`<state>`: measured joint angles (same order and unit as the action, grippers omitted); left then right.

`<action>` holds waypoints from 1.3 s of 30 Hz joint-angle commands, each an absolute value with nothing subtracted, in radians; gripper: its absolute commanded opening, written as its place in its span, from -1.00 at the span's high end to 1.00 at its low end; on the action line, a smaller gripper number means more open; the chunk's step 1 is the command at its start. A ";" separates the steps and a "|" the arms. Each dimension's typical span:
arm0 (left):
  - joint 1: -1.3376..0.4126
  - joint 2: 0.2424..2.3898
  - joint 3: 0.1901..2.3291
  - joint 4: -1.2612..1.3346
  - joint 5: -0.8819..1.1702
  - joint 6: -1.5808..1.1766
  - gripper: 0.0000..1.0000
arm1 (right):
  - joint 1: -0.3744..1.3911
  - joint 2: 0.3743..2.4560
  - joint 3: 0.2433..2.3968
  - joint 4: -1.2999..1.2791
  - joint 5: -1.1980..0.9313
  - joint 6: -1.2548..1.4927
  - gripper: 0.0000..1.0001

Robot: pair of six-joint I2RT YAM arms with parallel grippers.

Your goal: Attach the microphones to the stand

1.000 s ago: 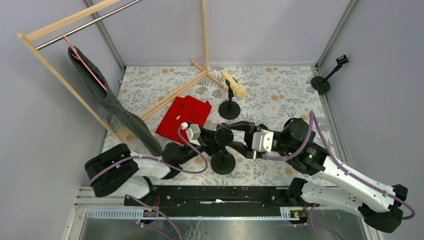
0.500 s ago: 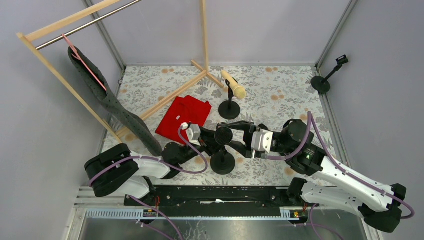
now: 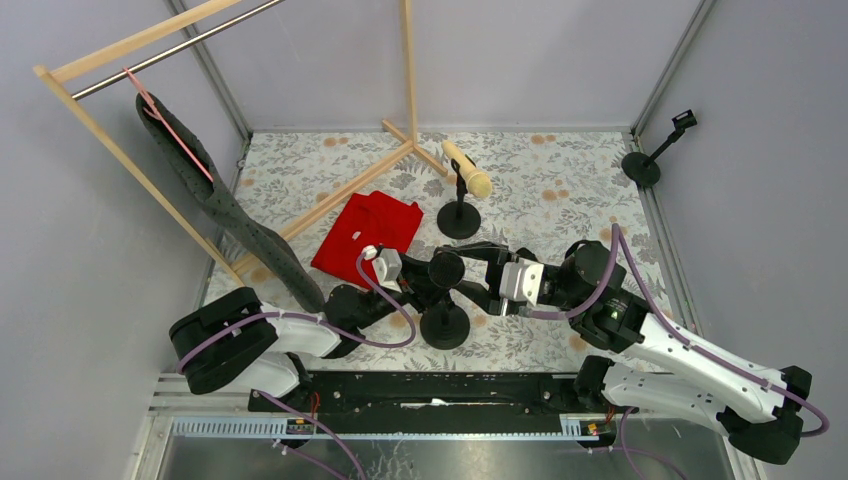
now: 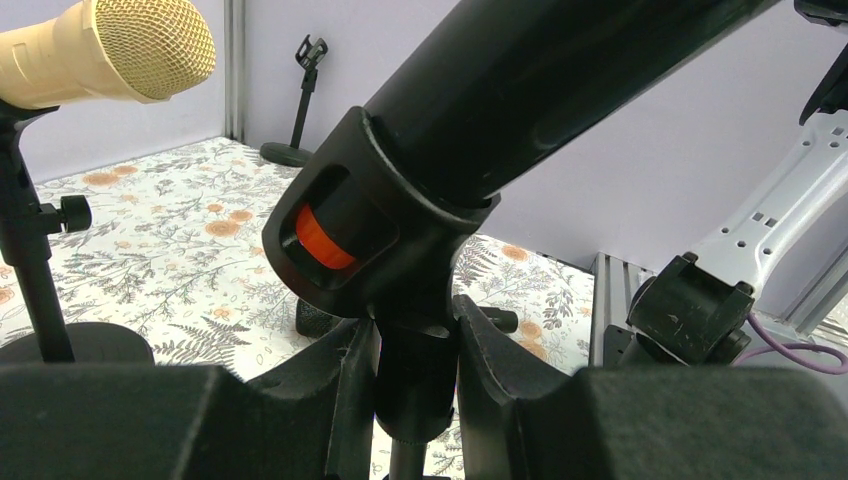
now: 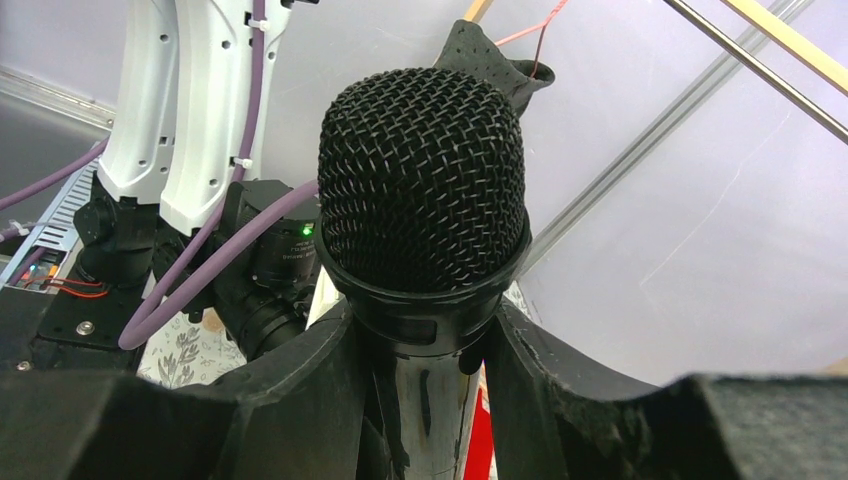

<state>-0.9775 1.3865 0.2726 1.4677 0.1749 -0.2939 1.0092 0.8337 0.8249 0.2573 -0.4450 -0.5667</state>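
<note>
- Left gripper [image 4: 415, 395]: its jaws are pressed against the stem of the near stand [image 3: 446, 326], just under the clip [image 4: 345, 255], bracing it upright.
- The tail of the black microphone [image 4: 560, 80] sits in that clip. The orange-red tip [image 4: 322, 232] shows through the clip's open back, so the tail is in but, by my reading, perhaps not pushed fully home.
- The microphone's long axis slopes up from the clip toward the right arm, head end highest.
- Right gripper [image 5: 425, 380]: its jaws pinch the black barrel just below the mesh head [image 5: 422, 165], so this is the arm on the microphone. Any seating push should run along the barrel, down into the clip, against the left arm's brace.
- Farther back on the floral surface [image 3: 560, 200], the cream microphone [image 3: 467, 168] already rests in the middle stand [image 3: 459, 222].
- At the far right, a third stand [image 3: 640, 168] has an empty clip.
</note>
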 commanded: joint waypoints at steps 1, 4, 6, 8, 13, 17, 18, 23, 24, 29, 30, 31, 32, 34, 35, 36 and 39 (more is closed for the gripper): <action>-1.005 1.350 0.265 1.598 0.318 -0.299 1.00 | 0.985 0.957 0.678 -0.262 -0.245 -0.521 1.00; -1.005 1.351 0.265 1.598 0.318 -0.299 1.00 | 0.985 0.969 0.677 -0.271 -0.239 -0.528 1.00; -1.005 1.351 0.265 1.598 0.318 -0.299 1.00 | 0.985 0.972 0.675 -0.271 -0.238 -0.528 1.00; -1.005 1.353 0.266 1.598 0.318 -0.299 1.00 | 0.985 0.972 0.671 -0.273 -0.235 -0.532 1.00; -1.005 1.355 0.267 1.598 0.321 -0.301 1.00 | 0.985 0.979 0.665 -0.281 -0.227 -0.533 1.00; -1.005 1.358 0.271 1.598 0.322 -0.301 1.00 | 0.985 0.979 0.662 -0.281 -0.227 -0.535 1.00; -1.006 1.359 0.273 1.598 0.322 -0.301 1.00 | 0.984 0.982 0.662 -0.280 -0.226 -0.535 1.00; -1.006 1.364 0.279 1.598 0.328 -0.302 1.00 | 0.985 0.986 0.659 -0.286 -0.221 -0.536 1.00; -1.005 1.364 0.280 1.598 0.329 -0.302 1.00 | 0.985 0.988 0.658 -0.285 -0.221 -0.537 1.00; -1.006 1.369 0.284 1.598 0.333 -0.304 1.00 | 0.985 0.999 0.657 -0.288 -0.209 -0.536 1.00; -1.006 1.368 0.284 1.598 0.333 -0.304 1.00 | 0.985 1.002 0.656 -0.290 -0.206 -0.538 1.00; -1.005 1.367 0.282 1.598 0.332 -0.303 1.00 | 0.984 1.005 0.655 -0.291 -0.204 -0.539 1.00; -1.006 1.367 0.281 1.598 0.331 -0.302 1.00 | 0.985 1.008 0.655 -0.294 -0.203 -0.539 1.00; -1.006 1.364 0.278 1.598 0.332 -0.302 1.00 | 0.984 1.013 0.655 -0.296 -0.200 -0.539 1.00; -1.006 1.362 0.276 1.598 0.330 -0.301 1.00 | 0.985 1.016 0.653 -0.298 -0.198 -0.539 1.00; -1.005 1.361 0.273 1.598 0.329 -0.301 1.00 | 0.985 1.018 0.652 -0.299 -0.195 -0.539 1.00; -1.005 1.358 0.270 1.598 0.327 -0.302 1.00 | 0.985 1.022 0.651 -0.305 -0.184 -0.540 1.00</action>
<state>-0.9756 1.3865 0.2722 1.4673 0.1833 -0.2794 1.0096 0.8864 0.7982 0.2653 -0.3519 -0.5766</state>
